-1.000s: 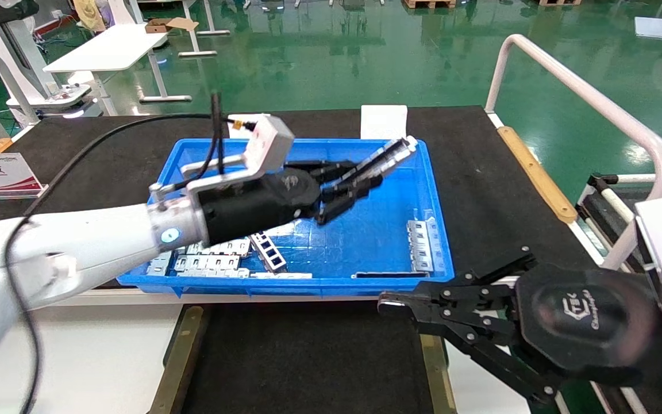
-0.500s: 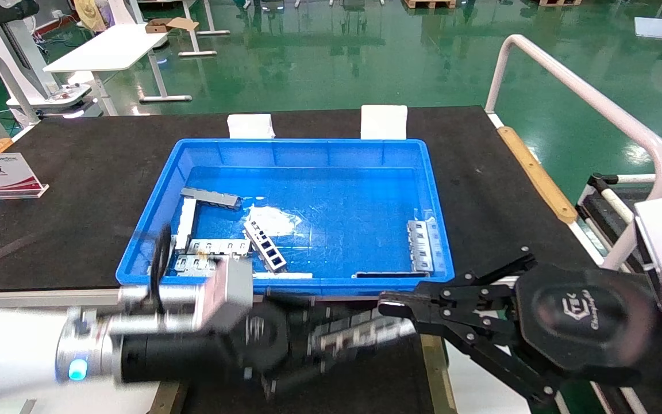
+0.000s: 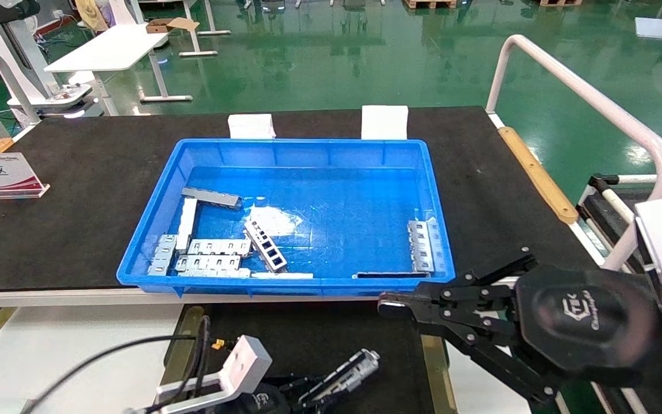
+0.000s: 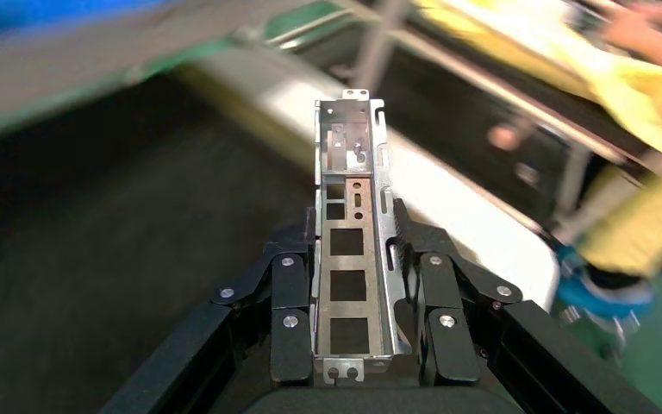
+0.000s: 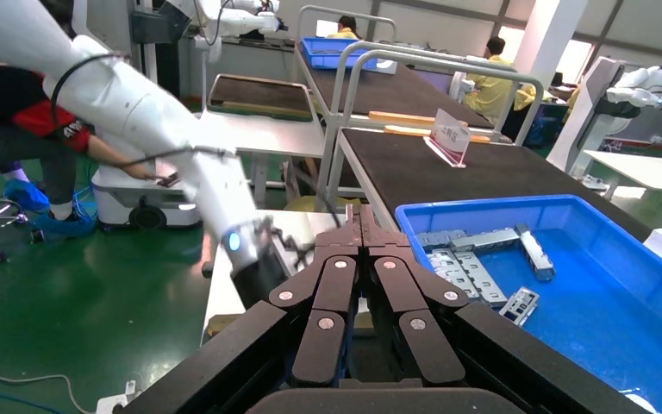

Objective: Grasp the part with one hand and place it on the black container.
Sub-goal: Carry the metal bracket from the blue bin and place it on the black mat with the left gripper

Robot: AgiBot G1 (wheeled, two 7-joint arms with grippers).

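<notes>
Head view: your left gripper [image 3: 308, 397] sat at the bottom centre of the frame, low over the black container [image 3: 285, 339], with the part [image 3: 345, 372] clamped between its fingers and angled up toward the right. A second before, that same gripper was up above the blue bin [image 3: 147, 241] at mid-frame, lifting the part from the far side; half a second before, it was sweeping past the bin's near wall. The carry from bin to container therefore looked all but finished, and what remained for you was, by my reading, the lowering and the release. The bin kept its other metal pieces along its near left corner and near right side, lying as they had a second earlier. Your right gripper [image 3: 388, 305] hung at the lower right, its tip near the container's right brass strip [image 3: 434, 368], in the same spot as before and closed on nothing.

Left wrist view: the part [image 4: 351, 259] ran lengthwise up the middle of the frame, open side to the camera, its rectangular cutouts showing, and both pads [image 4: 291, 319] pressed its raised edges from either side. The dark surface filled the left of the frame beneath it; whether the part already touched it could not be told.

Right wrist view: your right gripper's fingers [image 5: 336, 302] met at a point at frame centre, empty, with the left arm [image 5: 215, 198] bent down at centre left and the bin at the right.
</notes>
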